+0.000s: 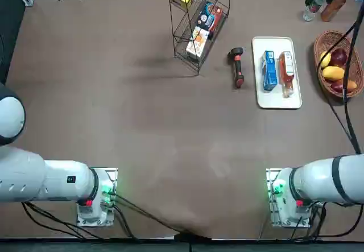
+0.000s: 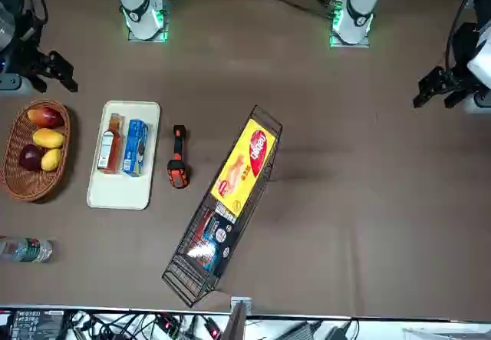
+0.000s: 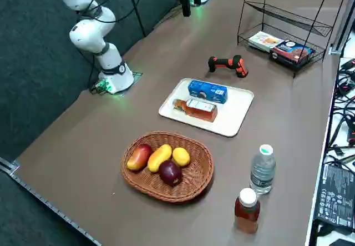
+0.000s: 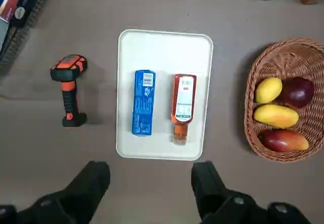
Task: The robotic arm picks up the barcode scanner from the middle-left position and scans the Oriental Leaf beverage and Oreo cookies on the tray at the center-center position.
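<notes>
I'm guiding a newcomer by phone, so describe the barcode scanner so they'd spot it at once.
Find the flat white tray beside the wicker fruit basket. On the tray's other side, between it and the black wire rack, lies the barcode scanner. Unlike its neighbours, it's pistol-shaped, black and red-orange.

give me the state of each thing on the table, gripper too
right gripper: open, empty, above the table
scanner: lying on the table, not held
blue pack: lying on the tray
slim bottle: lying on the tray
tray: flat, loaded
basket: holding fruit
clear bottle: upright, capped
brown bottle: upright, capped
rack: standing, holding boxes
</notes>
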Action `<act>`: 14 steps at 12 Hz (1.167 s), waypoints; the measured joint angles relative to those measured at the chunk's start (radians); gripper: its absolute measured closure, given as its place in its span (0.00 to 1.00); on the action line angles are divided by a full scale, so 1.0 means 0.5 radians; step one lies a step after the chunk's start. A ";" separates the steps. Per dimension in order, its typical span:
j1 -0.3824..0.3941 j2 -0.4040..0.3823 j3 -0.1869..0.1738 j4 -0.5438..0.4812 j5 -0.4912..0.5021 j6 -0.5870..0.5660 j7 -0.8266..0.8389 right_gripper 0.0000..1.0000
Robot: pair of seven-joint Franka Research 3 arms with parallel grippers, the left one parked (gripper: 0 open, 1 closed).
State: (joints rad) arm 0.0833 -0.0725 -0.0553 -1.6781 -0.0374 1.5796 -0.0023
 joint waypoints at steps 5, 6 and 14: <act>0.004 0.003 0.003 0.021 0.001 0.000 0.002 0.00; 0.008 0.009 0.007 0.021 0.001 0.000 0.002 0.00; 0.099 0.253 0.027 -0.149 0.181 0.320 0.020 0.00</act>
State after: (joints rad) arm 0.1327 0.0540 -0.0417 -1.7528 0.0530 1.7399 0.0078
